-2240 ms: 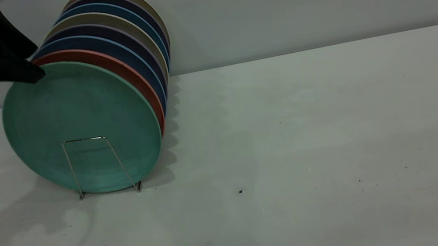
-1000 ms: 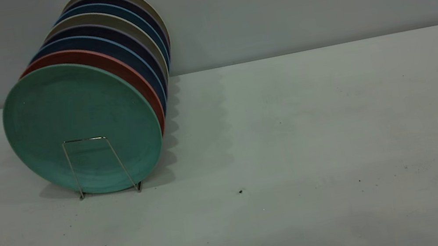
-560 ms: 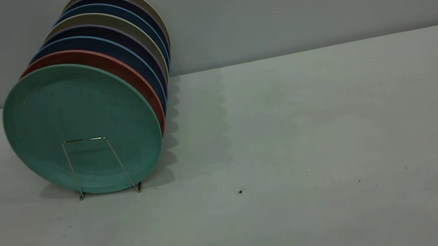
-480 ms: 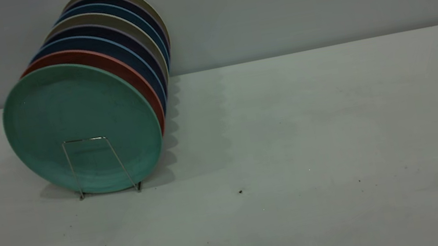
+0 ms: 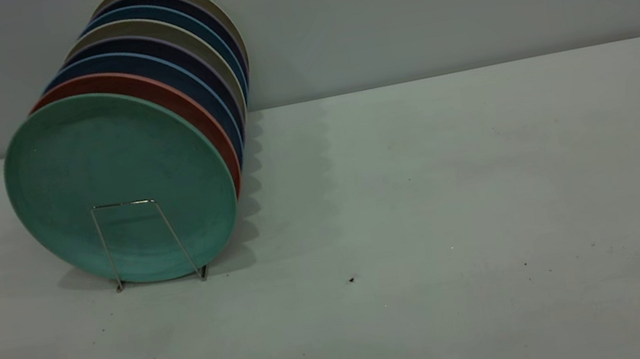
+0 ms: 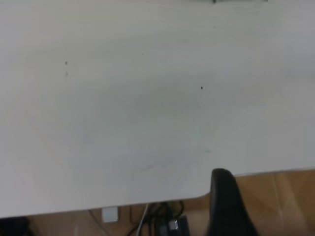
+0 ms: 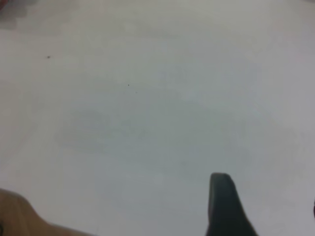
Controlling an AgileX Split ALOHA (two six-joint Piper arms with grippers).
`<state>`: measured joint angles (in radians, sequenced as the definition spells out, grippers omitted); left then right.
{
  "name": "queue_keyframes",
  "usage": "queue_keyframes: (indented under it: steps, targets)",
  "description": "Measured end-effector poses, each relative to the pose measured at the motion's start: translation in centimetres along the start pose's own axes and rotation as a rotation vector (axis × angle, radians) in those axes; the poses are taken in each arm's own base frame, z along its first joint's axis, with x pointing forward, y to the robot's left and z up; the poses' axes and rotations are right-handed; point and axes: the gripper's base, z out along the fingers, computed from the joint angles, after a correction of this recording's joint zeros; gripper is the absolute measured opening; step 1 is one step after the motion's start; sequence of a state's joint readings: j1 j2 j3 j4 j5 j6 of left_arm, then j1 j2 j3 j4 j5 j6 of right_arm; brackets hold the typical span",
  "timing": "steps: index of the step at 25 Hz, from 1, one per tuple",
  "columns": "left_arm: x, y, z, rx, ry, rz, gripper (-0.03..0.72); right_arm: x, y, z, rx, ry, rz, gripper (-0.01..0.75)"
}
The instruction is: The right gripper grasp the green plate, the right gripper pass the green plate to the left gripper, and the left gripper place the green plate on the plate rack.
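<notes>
The green plate (image 5: 117,174) stands on edge in the front slot of the plate rack (image 5: 108,254), leaning back on the salmon-pink plate (image 5: 148,88); the rack's front wire loop crosses its lower face. Neither gripper shows in the exterior view. In the left wrist view my left gripper (image 6: 268,206) hangs over the table's front edge; one black finger (image 6: 224,201) shows with empty space beside it, so it is open and empty. In the right wrist view my right gripper (image 7: 268,206) is over bare table, open and empty, with one finger (image 7: 221,201) in view.
Behind the pink plate, several dark blue and beige plates (image 5: 167,42) fill the rack at the table's back left. The white table (image 5: 457,182) stretches to the right. Wooden floor and cables (image 6: 167,223) show beyond the table's edge.
The left gripper, which touched the green plate's top left rim 2.2 s ago, has left the exterior view. The plate has stayed in the rack.
</notes>
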<state>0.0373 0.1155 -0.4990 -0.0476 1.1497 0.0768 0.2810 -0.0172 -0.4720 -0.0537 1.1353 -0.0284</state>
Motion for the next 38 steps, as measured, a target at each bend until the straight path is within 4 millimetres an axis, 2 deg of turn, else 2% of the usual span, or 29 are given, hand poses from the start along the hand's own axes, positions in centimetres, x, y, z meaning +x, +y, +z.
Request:
queue_keyframes:
  steps: [11, 19, 24, 38]
  targets:
    - [0.9, 0.0, -0.4, -0.012, -0.077, -0.018, 0.460, 0.0, 0.0, 0.0, 0.005, 0.000, 0.002, 0.438]
    - [0.9, 0.0, -0.4, -0.006, -0.083, -0.012, 0.460, 0.0, 0.2, -0.1, 0.206, 0.017, 0.131, 0.438]
    - [1.5, 0.0, -0.9, 0.023, -0.134, 0.018, 0.460, 0.0, 0.2, -0.1, 0.210, 0.018, 0.137, 0.438]
    - [1.5, 0.0, -0.9, 0.026, -0.137, 0.019, 0.460, 0.0, 0.3, -0.1, 0.209, 0.017, 0.138, 0.438]
